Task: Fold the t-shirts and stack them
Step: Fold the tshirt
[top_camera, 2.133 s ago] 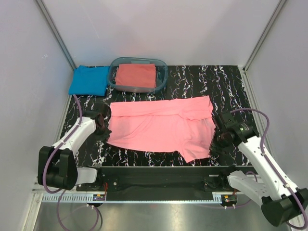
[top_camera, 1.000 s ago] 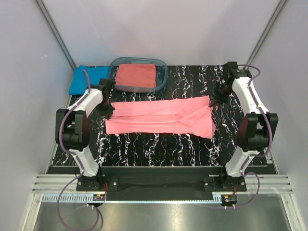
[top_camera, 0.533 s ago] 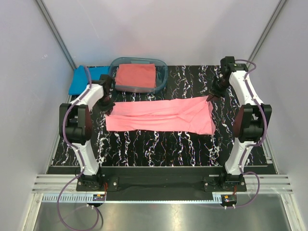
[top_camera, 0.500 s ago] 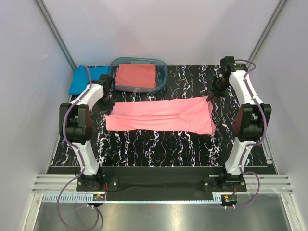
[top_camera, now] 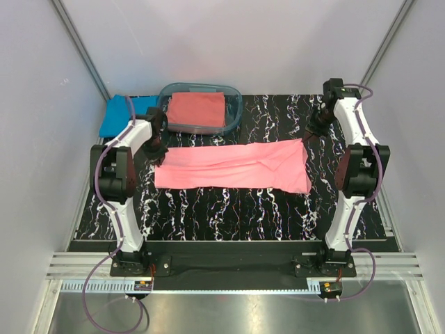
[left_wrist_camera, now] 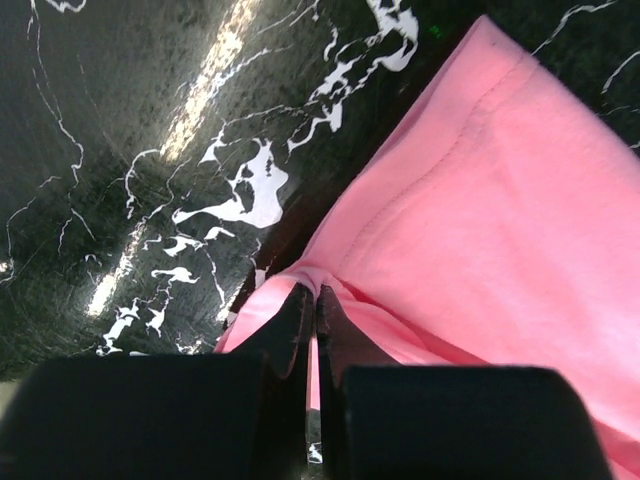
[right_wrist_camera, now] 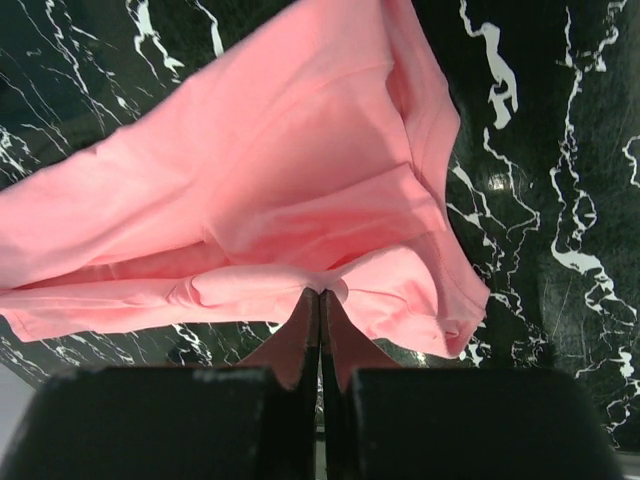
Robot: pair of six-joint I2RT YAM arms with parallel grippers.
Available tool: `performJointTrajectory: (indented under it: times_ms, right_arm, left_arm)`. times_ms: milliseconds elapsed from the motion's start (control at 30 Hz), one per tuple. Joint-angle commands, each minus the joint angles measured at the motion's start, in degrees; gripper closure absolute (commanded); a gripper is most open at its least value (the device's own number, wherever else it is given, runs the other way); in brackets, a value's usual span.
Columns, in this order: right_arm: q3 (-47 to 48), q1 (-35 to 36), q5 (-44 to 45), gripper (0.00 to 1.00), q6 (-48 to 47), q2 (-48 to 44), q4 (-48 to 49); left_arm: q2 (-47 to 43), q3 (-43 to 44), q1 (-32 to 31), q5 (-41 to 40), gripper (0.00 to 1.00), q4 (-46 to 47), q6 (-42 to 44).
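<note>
A light pink t-shirt [top_camera: 233, 167] lies as a long folded strip across the middle of the black marbled table. My left gripper [top_camera: 157, 149] is shut on the middle of its left end [left_wrist_camera: 315, 285]. My right gripper [top_camera: 309, 134] is shut on its far right edge [right_wrist_camera: 322, 287], with a sleeve [right_wrist_camera: 440, 300] hanging loose beside it. A folded bright blue t-shirt [top_camera: 119, 115] rests at the far left corner. A folded coral-red t-shirt [top_camera: 197, 108] sits inside the tub.
A clear bluish plastic tub [top_camera: 234, 110] stands at the back centre, just behind the pink strip. White walls and metal posts close in the table at the back and both sides. Both arms stretch forward along the table's left and right edges.
Both grippers carried the shirt's near edge over to the far edge, folding it into a narrow strip. In the last half second they shifted slightly and the strip settled flatter.
</note>
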Motion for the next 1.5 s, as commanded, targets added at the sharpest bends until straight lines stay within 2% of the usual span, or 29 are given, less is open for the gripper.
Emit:
performJointTrajectory:
  times_ms: [0,233,400,567,600,733,833,933,1000,1067,1167,1233,1267,1333,1467]
  right_arm:
    - [5.18,-0.18,-0.95,1.00,-0.54,2.05,-0.96]
    - [6.95,-0.18,-2.18,1.00,-0.46,5.49,-0.96]
    - [8.18,-0.18,-2.97,1.00,-0.28,7.33,-0.69]
    - [9.84,-0.18,-4.46,0.98,0.94,9.26,-0.34]
    - [10.37,-0.18,-5.16,0.98,1.39,9.79,-0.43]
    - [12.92,-0.26,-7.62,0.96,4.55,13.04,1.41]
    - [15.99,-0.26,-11.14,0.81,8.15,17.69,2.21]
    - [21.08,-0.35,-12.38,0.57,10.26,20.17,3.43]
    - [22.76,-0.44,-8.80,0.40,9.57,18.42,2.83]
    - [22.60,-0.44,-6.58,0.37,7.03,14.57,1.77]
    - [14.98,0.08,-9.64,0.36,5.44,8.43,1.15]
    - [7.25,1.14,-13.68,0.36,6.39,4.19,5.60]
    - [-1.14,1.84,-15.09,0.37,8.23,-0.09,7.98]
    - [-11.97,3.86,-18.52,0.39,10.87,-3.63,14.73]
    - [-19.31,6.41,-18.79,0.40,13.25,-6.64,18.20]
  left_arm:
    - [1.09,3.35,0.36,0.74,1.00,0.76,0.72]
    - [2.50,4.14,0.36,0.65,0.99,0.58,0.89]
    - [2.94,4.40,0.36,0.30,0.92,0.58,1.25]
    - [1.72,4.93,0.44,-1.37,0.74,0.58,1.51]
    - [1.19,5.02,0.36,-1.63,0.67,0.58,2.03]
    - [-2.59,4.41,-0.17,-4.09,0.55,1.28,3.62]
    - [-6.89,3.09,-1.13,-4.89,0.46,1.54,5.29]
    - [-11.28,0.98,-2.80,-5.41,0.42,1.55,6.34]
    - [-14.01,-1.64,-3.77,-5.50,0.40,1.98,7.13]
    - [-17.96,-3.94,-5.09,-1.91,0.40,4.18,8.45]
    - [-22.19,-9.38,-6.93,4.76,0.42,7.78,9.59]
    - [-23.86,-14.55,-7.72,10.37,0.46,11.38,9.16]
    - [-24.82,-16.24,-7.99,11.62,0.48,12.44,8.72]
    - [-25.18,-19.22,-8.17,15.76,0.51,14.46,7.23]
    - [-25.18,-20.29,-8.87,18.14,0.55,14.65,7.13]
